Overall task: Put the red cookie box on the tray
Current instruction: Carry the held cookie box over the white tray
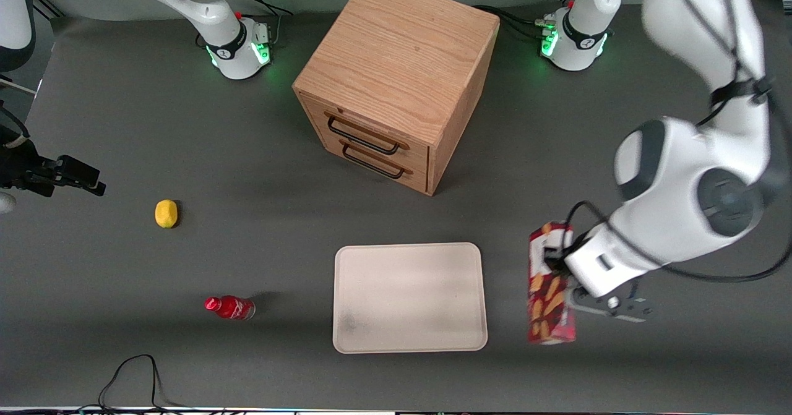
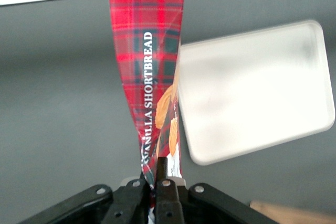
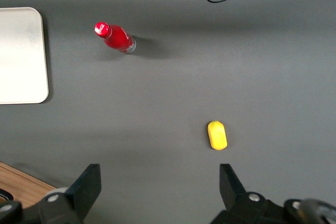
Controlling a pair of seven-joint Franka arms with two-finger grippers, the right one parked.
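The red cookie box is long, slim and tartan red with biscuit pictures. It is held in the air beside the tray's short side, toward the working arm's end of the table. My left gripper is shut on it toward one end. In the left wrist view the fingers pinch the box, which looks squeezed where it is held. The box is clear of the table. The cream-white tray lies flat with nothing on it, and also shows in the left wrist view.
A wooden drawer cabinet stands farther from the front camera than the tray. A small red bottle and a yellow lemon lie toward the parked arm's end. A black cable loops near the table's front edge.
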